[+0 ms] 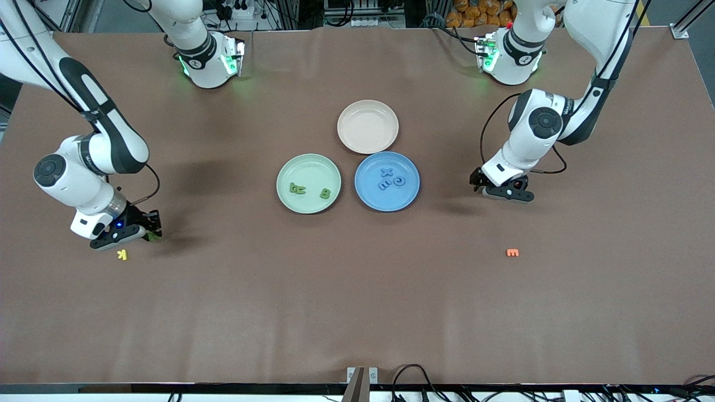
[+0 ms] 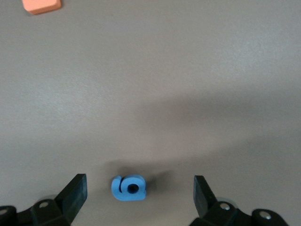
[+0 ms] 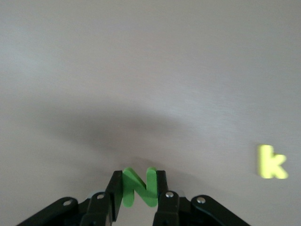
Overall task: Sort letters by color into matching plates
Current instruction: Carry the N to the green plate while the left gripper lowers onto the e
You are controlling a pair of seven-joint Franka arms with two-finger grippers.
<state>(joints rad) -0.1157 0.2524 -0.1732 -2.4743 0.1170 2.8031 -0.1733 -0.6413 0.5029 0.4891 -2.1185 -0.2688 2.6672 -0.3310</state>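
Observation:
My right gripper (image 3: 138,190) is shut on a green letter N (image 3: 138,187), low over the table at the right arm's end (image 1: 151,230). My left gripper (image 2: 139,194) stands open, its fingers on either side of a blue letter (image 2: 128,188) that lies flat on the table. In the front view that gripper (image 1: 505,192) hangs low toward the left arm's end and hides this letter. The pale green plate (image 1: 290,167) holds green letters (image 1: 298,188). Beside it, the blue plate (image 1: 368,198) holds three blue letters (image 1: 386,178).
A beige plate (image 1: 367,126) sits farther from the front camera, touching the blue plate. A yellow k (image 1: 122,254) (image 3: 270,162) lies close to my right gripper. An orange letter (image 1: 512,253) (image 2: 42,5) lies nearer to the front camera than my left gripper.

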